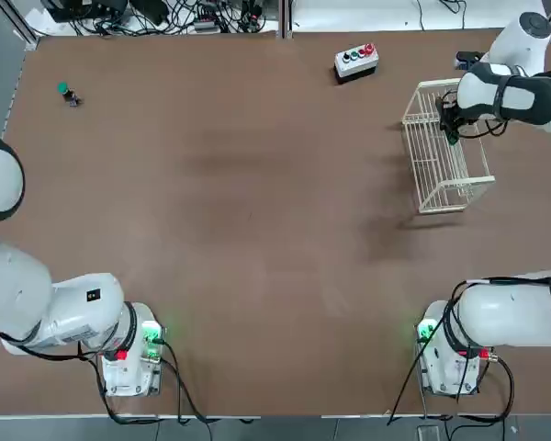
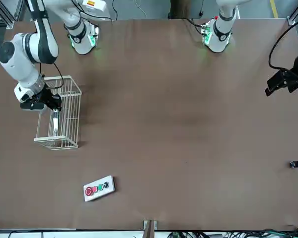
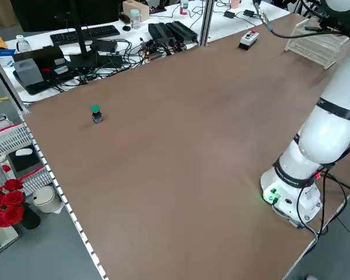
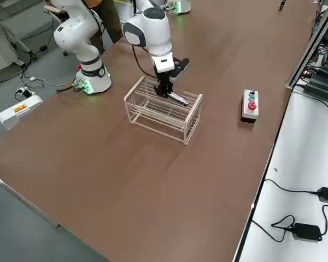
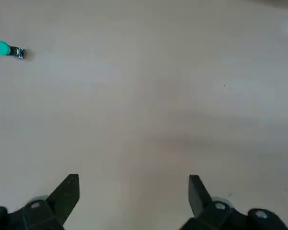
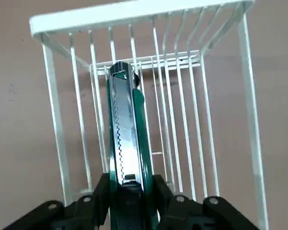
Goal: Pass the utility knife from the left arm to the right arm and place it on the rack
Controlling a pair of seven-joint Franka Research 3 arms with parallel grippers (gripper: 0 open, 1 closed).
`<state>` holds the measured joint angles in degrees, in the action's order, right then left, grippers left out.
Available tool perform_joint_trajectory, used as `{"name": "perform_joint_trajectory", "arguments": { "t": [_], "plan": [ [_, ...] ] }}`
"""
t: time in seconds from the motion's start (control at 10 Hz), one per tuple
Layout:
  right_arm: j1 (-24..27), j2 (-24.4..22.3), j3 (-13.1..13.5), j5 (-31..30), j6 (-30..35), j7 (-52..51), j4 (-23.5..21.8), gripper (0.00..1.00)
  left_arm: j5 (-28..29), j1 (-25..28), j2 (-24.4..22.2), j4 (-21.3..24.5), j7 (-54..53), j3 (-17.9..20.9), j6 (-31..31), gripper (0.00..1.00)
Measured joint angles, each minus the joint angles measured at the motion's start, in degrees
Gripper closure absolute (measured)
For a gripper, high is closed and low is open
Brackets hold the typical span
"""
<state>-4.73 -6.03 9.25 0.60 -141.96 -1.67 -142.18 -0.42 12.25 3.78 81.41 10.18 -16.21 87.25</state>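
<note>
The white wire rack (image 1: 424, 89) stands at the table's far right. My right gripper (image 1: 449, 125) is just above the top of the rack (image 4: 135, 111) and is shut on the utility knife (image 6: 126, 139), a slim green and black stick with a metal strip. The knife (image 2: 55, 121) slants down over the rack's (image 2: 64, 142) top bars; the right wrist view shows its far end above the rack's top wires. My left gripper (image 2: 283, 82) hangs over the table's left side, far from the rack. It (image 5: 132, 184) is open with nothing between its fingers.
A small grey box with coloured buttons (image 1: 356, 61) lies at the far edge, left of the rack. A tiny green-topped knob (image 1: 66, 92) sits at the far left corner. Cables and desks line the far edge beyond the table.
</note>
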Motion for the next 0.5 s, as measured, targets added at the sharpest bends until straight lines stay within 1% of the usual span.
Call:
{"name": "perform_joint_trajectory", "arguments": {
  "t": [0.3,0.4,0.5],
  "plan": [
    [0.0,1.11,0.03,0.0,-0.31,0.0,0.0,0.59,0.0,0.03,0.0,-0.14,0.03,0.08,0.01,0.0],
    [0.0,1.13,0.03,0.0,-0.32,0.0,0.0,0.57,0.0,0.03,0.0,-0.14,0.05,0.08,0.01,0.0],
    [-0.01,1.12,0.02,0.0,-0.32,0.0,0.03,0.45,-0.03,0.04,0.0,-0.14,0.05,0.08,0.01,0.0]
  ]
}}
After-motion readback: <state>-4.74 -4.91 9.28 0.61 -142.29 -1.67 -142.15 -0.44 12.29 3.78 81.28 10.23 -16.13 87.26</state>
